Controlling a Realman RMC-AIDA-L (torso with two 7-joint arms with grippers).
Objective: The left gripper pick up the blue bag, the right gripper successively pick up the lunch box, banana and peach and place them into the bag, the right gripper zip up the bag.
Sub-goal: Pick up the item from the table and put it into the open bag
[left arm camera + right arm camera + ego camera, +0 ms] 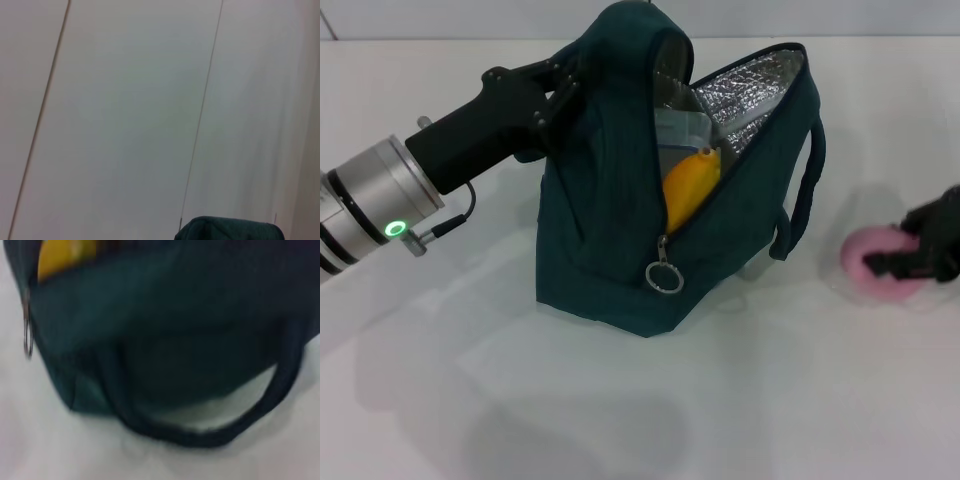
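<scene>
The blue bag (610,240) stands at the middle of the white table, its top unzipped and silver lining showing. Inside it lie the yellow banana (688,182) and, behind that, the clear lunch box (680,130), partly hidden. My left gripper (560,95) is shut on the bag's upper left side and holds the fabric raised. Far right, my right gripper (912,245) sits over the pink peach (875,275) on the table. In the right wrist view I see the bag (175,330), a bit of banana (65,255) and a loop handle (225,430). Bag fabric (230,231) shows in the left wrist view.
The silver zipper ring (663,277) hangs at the bag's front corner. One loop handle (805,190) droops on the bag's right side, facing the peach. Bare white table (620,420) spreads in front of the bag.
</scene>
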